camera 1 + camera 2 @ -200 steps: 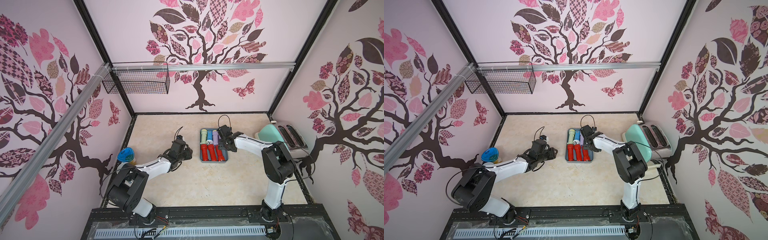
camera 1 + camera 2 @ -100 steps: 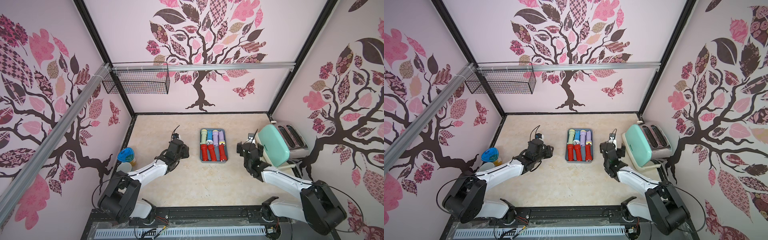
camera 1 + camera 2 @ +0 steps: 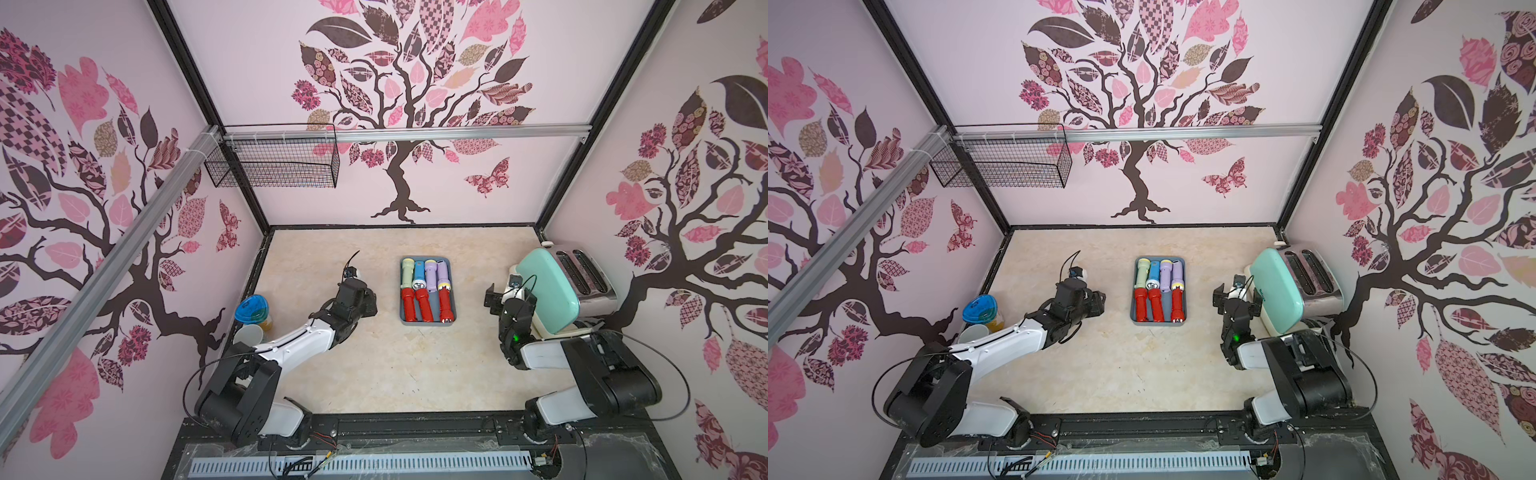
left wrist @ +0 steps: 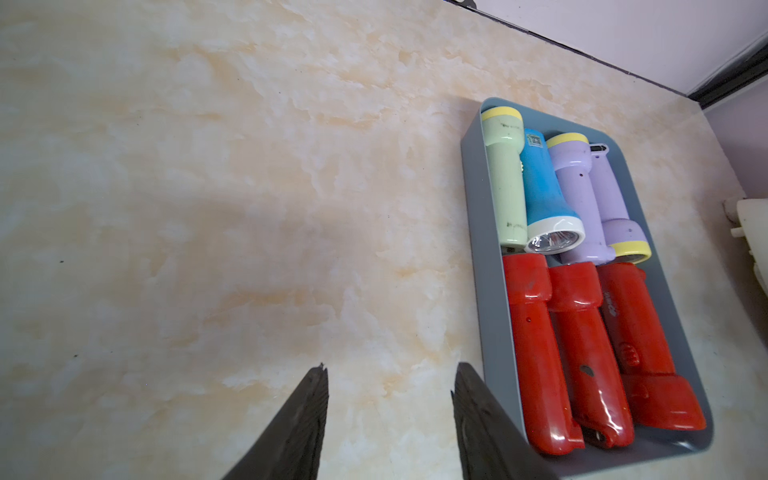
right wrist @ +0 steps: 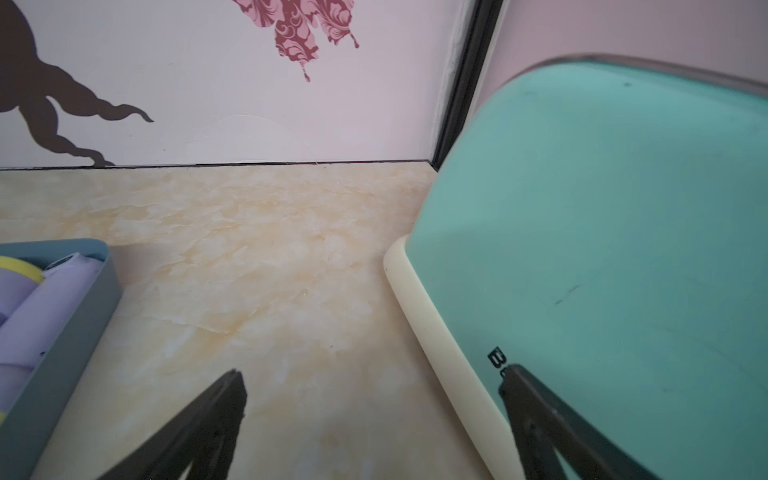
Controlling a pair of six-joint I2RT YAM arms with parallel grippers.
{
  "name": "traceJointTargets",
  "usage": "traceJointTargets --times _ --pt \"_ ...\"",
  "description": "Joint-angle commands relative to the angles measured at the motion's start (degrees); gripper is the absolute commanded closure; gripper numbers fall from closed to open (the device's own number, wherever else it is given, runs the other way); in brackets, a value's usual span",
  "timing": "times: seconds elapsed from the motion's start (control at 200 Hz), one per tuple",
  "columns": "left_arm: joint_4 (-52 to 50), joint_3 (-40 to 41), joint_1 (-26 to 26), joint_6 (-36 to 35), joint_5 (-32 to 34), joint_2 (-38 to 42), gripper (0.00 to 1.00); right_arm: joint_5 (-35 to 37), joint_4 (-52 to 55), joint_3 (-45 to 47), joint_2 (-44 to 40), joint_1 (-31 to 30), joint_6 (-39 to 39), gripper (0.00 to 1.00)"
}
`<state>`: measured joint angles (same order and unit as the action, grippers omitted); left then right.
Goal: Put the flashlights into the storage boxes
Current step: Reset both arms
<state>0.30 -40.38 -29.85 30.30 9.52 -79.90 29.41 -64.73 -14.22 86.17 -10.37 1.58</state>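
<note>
tray (image 3: 428,326): slate-blue | red flashlights (image 3: 424,305): three | lilac flashlights (image 3: 432,276): two, yellow heads | blue flashlight (image 3: 419,272): white rim | pale green flashlight (image 3: 407,272): yellow cap | bench (image 3: 374,374): cream marbling | toaster (image 3: 544,286): mint-green | cup lid (image 3: 251,308): blue | left fingers (image 4: 303,415): black | walls (image 3: 270,83): pink, brown tree, patterned leaves

The right gripper (image 5: 375,370) hangs over the marbled beige tabletop (image 5: 270,257), its dark jaws spread wide with only bare surface between them. One jaw tip overlaps the mint toaster (image 5: 602,249) by its black lettering; whether they touch cannot be told. Near the other jaw, a blue-grey tray (image 5: 62,353) corner holds lilac flashlights (image 5: 45,307). Behind is a pink wall (image 5: 249,83) with a butterfly decal (image 5: 307,33).
</note>
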Motion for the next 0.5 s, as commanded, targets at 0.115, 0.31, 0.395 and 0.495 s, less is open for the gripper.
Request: traceJointTargets --times 0.115,0.31,0.395,0.495 --pt "-5.7 1.0 -3.8 -8.5 23.3 5.4 0.48 -7.1 -11.3 0.2 5.7 4.0 -4.1 0.0" --pt "4.5 6.6 -6.5 -24.8 36.9 10.3 0.61 -7.4 -6.1 -0.7 3.9 4.0 -4.8 0.01" --pt "8.5 8.0 -5.7 -30.6 43.6 10.3 0.54 -7.3 -5.9 -0.8 3.9 4.0 -4.8 0.0" --pt "8.5 7.5 -1.3 -32.5 45.4 7.7 0.46 -7.4 -5.2 -0.9 3.7 4.0 -5.0 0.01"
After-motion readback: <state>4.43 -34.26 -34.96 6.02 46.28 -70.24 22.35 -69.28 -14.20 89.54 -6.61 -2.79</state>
